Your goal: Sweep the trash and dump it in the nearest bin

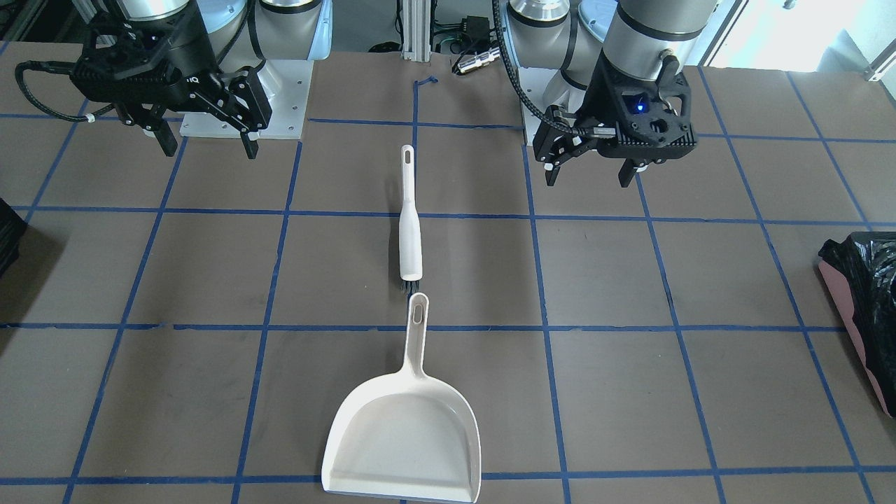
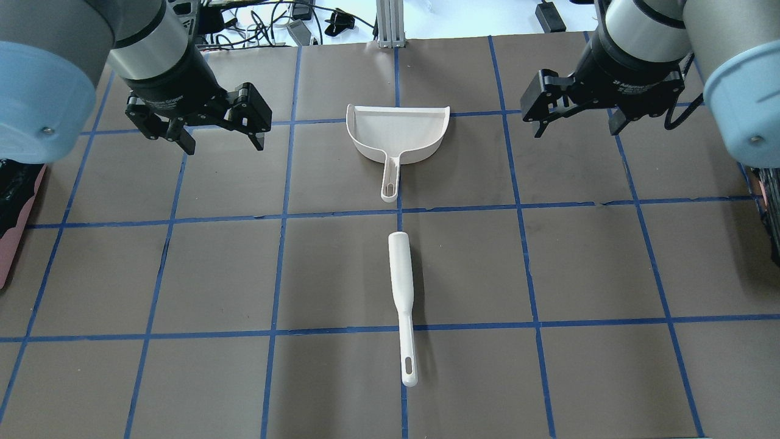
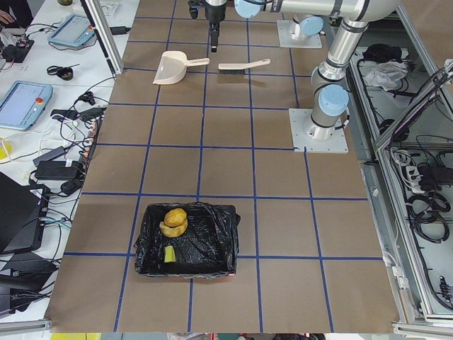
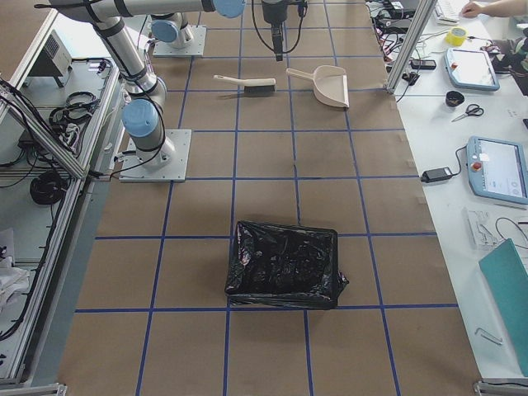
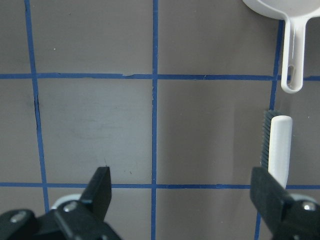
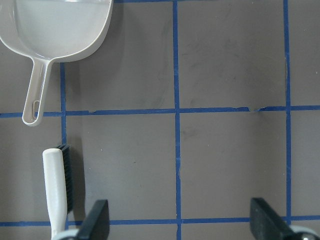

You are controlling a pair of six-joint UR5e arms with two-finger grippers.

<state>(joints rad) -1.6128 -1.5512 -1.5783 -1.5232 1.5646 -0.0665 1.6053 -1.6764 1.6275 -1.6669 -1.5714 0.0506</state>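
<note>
The trash lies inside the bin (image 3: 212,244), seen in the exterior left view: a brownish-orange lump (image 3: 175,215), pale yellow peel (image 3: 170,230) and a yellow sponge (image 3: 170,253). The bin is pink-sided with a black bag and stands at the table's end on my left (image 1: 864,294) (image 2: 13,222). My left gripper (image 2: 223,145) (image 1: 588,178) (image 5: 182,187) and my right gripper (image 2: 577,129) (image 1: 210,149) (image 6: 180,215) both hover open and empty above the table.
A white dustpan (image 2: 396,131) (image 1: 406,434) lies empty on the table's centre line. A white brush (image 2: 402,286) (image 1: 410,231) lies in line with its handle, nearer my base. A second black-bagged container (image 4: 285,264) stands at my right end.
</note>
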